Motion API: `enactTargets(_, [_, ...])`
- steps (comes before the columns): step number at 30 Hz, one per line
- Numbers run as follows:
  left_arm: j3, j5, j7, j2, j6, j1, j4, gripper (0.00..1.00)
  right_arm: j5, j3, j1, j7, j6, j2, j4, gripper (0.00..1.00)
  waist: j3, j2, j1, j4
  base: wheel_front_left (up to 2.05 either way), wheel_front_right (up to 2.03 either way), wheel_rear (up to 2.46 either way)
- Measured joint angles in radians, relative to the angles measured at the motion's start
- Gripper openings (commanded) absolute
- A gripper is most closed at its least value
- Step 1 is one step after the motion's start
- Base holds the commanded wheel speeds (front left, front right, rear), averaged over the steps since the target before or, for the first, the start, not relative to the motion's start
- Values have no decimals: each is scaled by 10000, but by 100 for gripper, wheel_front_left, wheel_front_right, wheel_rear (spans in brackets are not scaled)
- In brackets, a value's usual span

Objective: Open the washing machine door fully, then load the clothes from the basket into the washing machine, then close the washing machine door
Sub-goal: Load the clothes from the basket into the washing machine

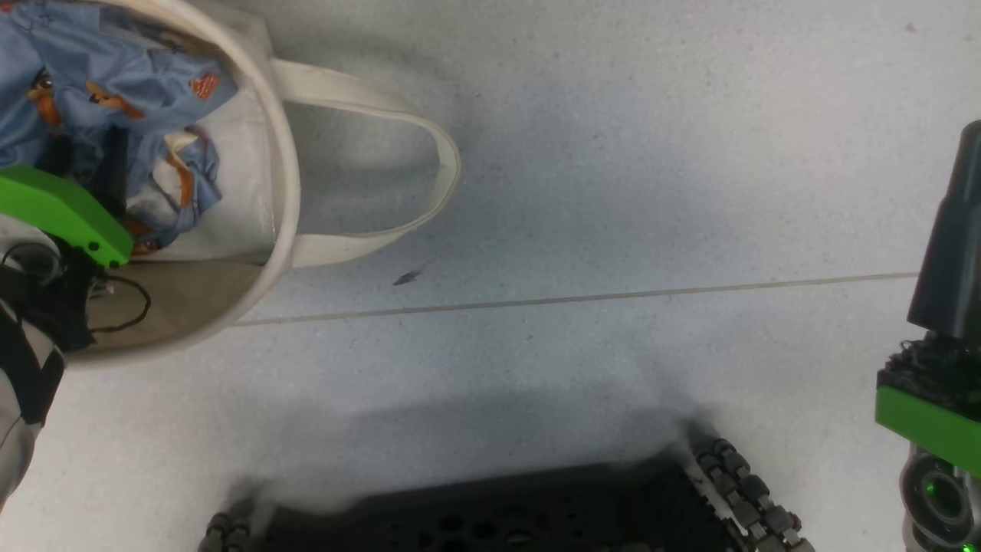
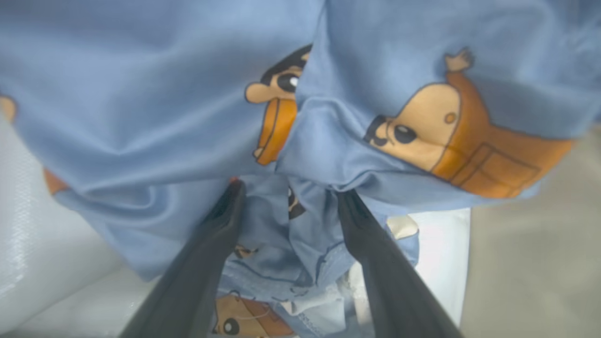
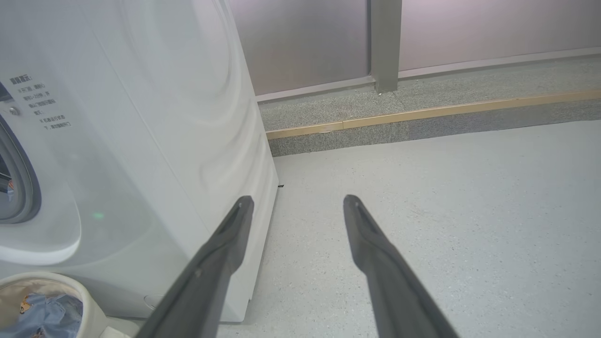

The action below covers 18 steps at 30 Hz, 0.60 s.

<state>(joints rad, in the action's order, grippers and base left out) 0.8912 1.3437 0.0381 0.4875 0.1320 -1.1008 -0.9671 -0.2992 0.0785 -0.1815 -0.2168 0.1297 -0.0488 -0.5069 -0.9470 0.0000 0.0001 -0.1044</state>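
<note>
Soft, even light — clothes blurred up close.

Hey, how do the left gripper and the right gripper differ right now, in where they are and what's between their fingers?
The left gripper reaches down into the basket, while the right gripper hangs outside it, near the corner of the washing machine. The left gripper's tips meet the clothes, with blue fabric between its fingers; the right gripper has just bare floor beyond its fingers. Both stand open, gripping nothing yet.
</note>
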Motion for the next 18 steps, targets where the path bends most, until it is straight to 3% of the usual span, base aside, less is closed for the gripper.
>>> enactTargets(8, [520,48,383,29,0,-154,-17,100,17,58,5,128,0,0,-261,100,-93,0,-1,-45,0,0,0])
enactTargets(9, [604,81,477,44,0,-169,8,78,38,58,7,130,0,-2,-267,100,-88,0,-1,-52,0,0,0])
enactTargets(10, [769,86,560,67,0,-196,48,78,81,58,11,132,0,-2,-270,100,-77,0,-1,-53,0,0,0])
enactTargets(11, [874,88,566,75,0,-217,84,0,86,58,11,142,0,-2,-272,100,-61,0,-1,-47,0,0,0])
enactTargets(18, [1582,397,947,161,0,-261,698,0,88,-6,0,148,0,-2,-136,100,324,1,-1,74,0,0,0])
